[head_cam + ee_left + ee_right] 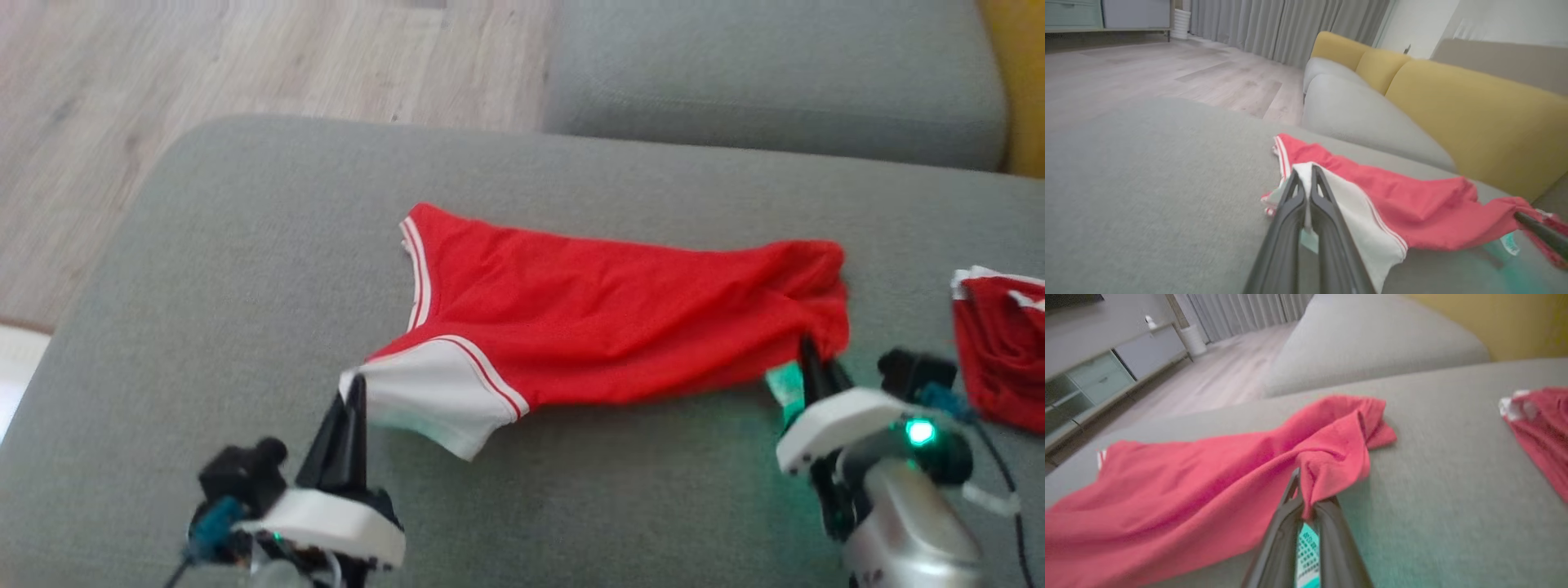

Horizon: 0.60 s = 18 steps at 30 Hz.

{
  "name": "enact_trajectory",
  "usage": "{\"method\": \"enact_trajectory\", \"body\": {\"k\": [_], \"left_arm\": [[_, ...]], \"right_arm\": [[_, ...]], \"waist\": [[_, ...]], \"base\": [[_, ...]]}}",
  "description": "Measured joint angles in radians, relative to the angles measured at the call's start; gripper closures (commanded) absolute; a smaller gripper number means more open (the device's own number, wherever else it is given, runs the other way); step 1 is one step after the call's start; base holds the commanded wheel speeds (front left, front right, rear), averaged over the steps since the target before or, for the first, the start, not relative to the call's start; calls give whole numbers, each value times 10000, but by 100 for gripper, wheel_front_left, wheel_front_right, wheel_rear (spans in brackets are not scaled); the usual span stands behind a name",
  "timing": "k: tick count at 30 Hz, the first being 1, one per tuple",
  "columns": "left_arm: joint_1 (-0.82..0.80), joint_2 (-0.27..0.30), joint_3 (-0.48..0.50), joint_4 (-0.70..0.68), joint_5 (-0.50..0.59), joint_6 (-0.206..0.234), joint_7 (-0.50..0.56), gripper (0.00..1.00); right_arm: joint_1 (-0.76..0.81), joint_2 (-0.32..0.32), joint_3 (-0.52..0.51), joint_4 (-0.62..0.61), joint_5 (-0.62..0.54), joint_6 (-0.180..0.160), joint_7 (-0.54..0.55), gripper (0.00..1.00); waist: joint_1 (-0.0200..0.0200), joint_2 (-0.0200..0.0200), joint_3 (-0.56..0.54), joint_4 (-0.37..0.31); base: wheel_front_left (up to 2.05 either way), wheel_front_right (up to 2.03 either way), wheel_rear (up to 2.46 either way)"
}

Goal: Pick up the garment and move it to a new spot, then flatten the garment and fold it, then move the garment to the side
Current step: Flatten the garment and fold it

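Observation:
The garment (596,314) is a red piece with a white panel and white-striped trim, stretched across the grey cushion (245,269). My left gripper (353,390) is shut on the white corner at its near left end; the left wrist view shows that gripper (1305,173) pinching the white cloth of the garment (1404,204). My right gripper (808,347) is shut on the bunched red corner at the near right end. From the right wrist, that gripper (1300,477) shows with the garment's (1208,473) red folds and a teal label (1306,551) between its fingers.
A second red and white garment (1000,351) lies folded at the cushion's right edge. Another grey cushion (767,73) sits behind, with a yellow backrest (1474,118) beyond it. Wooden floor (204,73) drops away at the far left.

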Motion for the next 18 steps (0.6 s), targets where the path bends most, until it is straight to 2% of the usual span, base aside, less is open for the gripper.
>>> {"method": "enact_trajectory", "body": {"k": [4, 7, 14, 18], "left_arm": [[-255, 320, 297, -1060, -102, -23, 123, 100], [-765, 780, 571, -1998, -65, -17, 376, 100], [-2263, 1885, 949, -4508, 510, 79, 1521, 100], [-3461, 2376, 1166, -5664, 782, 79, 2414, 100]], "right_arm": [[36, 0, 2, -1662, 186, 0, -169, 100], [359, 8, -75, -3515, 276, 0, 12, 100], [1773, 21, -562, -8893, 451, 0, 1674, 100], [2078, 25, -897, -11657, 430, 0, 2677, 100]], "waist": [[-1, 0, -341, -248], [-1, 0, -614, -446], [-2, 0, -1106, -964], [-1, 0, -1231, -1222]], "base": [[0, 0, 0], [0, 0, 0], [0, 0, 0], [0, 0, 0]]}}
